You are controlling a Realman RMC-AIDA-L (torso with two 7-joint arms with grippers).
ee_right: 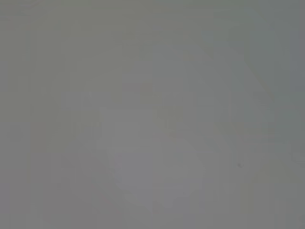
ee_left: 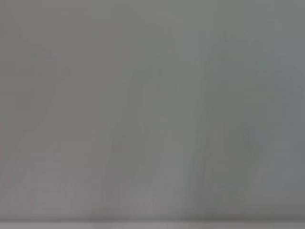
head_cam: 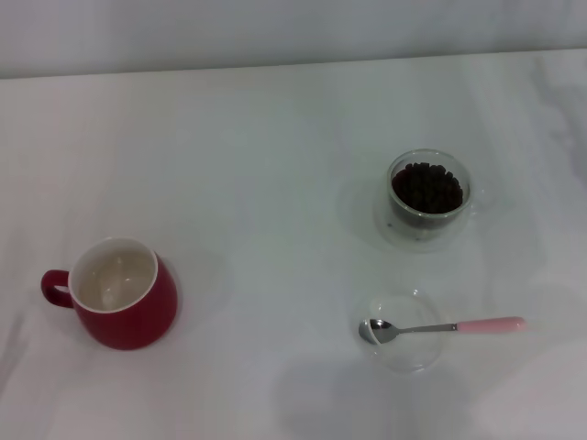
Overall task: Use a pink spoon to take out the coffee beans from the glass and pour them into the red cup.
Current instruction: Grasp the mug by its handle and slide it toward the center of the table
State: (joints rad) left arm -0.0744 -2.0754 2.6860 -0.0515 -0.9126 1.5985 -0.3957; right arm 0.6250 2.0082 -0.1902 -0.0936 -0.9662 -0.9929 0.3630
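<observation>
White table: glass holds coffee beans; red cup seemingly empty; tools unseen.

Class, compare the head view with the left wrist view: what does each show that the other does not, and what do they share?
Only the head view shows the red cup, the glass of coffee beans, and the pink spoon resting with its bowl in a shallow clear dish on the white table. The left wrist view shows only a blank pale surface, no objects. Both share this: neither shows a gripper.
</observation>
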